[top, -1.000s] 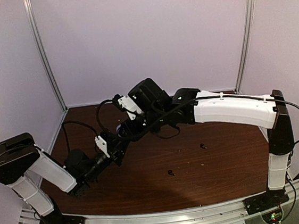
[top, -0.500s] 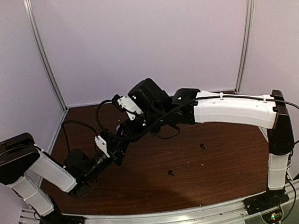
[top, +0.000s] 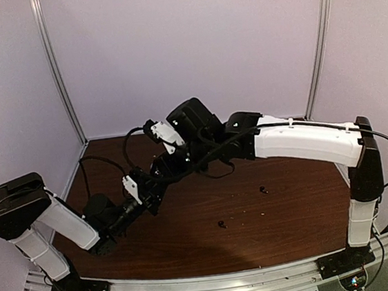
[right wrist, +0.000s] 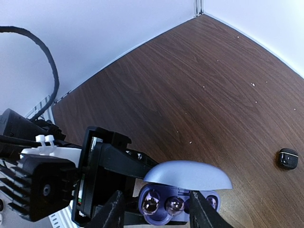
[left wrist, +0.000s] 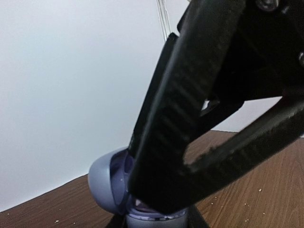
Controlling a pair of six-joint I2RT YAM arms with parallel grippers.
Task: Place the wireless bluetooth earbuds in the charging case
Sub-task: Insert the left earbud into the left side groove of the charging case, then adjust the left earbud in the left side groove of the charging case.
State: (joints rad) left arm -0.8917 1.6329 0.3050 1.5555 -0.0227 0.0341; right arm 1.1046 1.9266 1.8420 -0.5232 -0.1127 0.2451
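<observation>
White shells, black joints on both the left arm (top: 63, 225) and the right arm (top: 305, 144). A thick black cable (right wrist: 47, 53) curls past, and the right fingers (right wrist: 112, 211) are matte black.

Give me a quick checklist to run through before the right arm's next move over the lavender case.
1. Lavender case lid open: ok.
2. Left gripper shut on the case, holding it: ok.
3. Two shiny buds lying in the case's wells: ok.
4. Right gripper fingers apart above the case, nothing held: ok.
5. Black buds in a case: not ok; both lie loose on the table.
6. Shiny buds fully seated: cannot tell.
</observation>
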